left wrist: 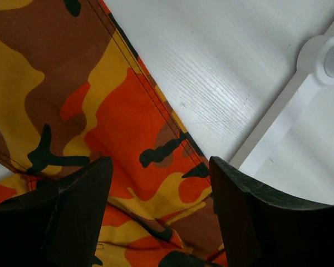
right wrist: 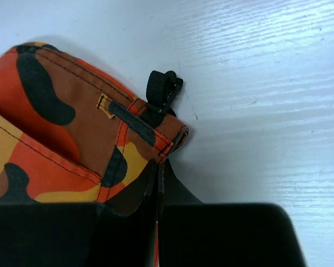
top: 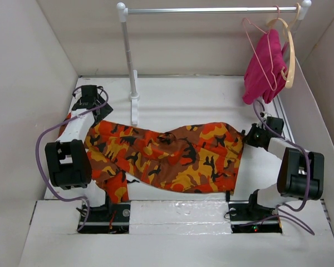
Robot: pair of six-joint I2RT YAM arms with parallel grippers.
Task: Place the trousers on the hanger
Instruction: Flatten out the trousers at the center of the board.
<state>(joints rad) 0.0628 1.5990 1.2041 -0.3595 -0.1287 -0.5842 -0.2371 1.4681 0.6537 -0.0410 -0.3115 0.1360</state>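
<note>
Closest to the lens in the right wrist view, the right pincer (right wrist: 158, 167) is seen closed on a corner of the trousers' waistband, with cloth nipped between its fingers just below a belt loop (right wrist: 131, 119) and a black strap end (right wrist: 164, 92). The left pincer (left wrist: 161, 167) is held wide open above the seamed edge of a trouser leg. Nothing is gripped by it, and whether the cloth is touched cannot be told.

The white desk (top: 200, 105) is crossed from side to side by the trousers (top: 172, 158), which are spread flat with the waist toward the right arm and the legs toward the left arm. One leg is bent back toward the near-left edge. Behind them a rail (top: 211, 10) is carried on a post (top: 129, 55). At its right end a magenta cloth (top: 264, 67), a wooden hanger (top: 290, 55) and the hanger (top: 246, 23) are hung together, well apart from the trousers.

The trousers are judged soft, limp and fairly light. Sagging and dragging are to be expected once they are lifted, and a thin single layer may slip. A hold is best taken where the cloth is doubled and stitched: the waistband on one side, a leg seam or hem on the other. The hanger is judged thin and springy and liable to swing when touched.
</note>
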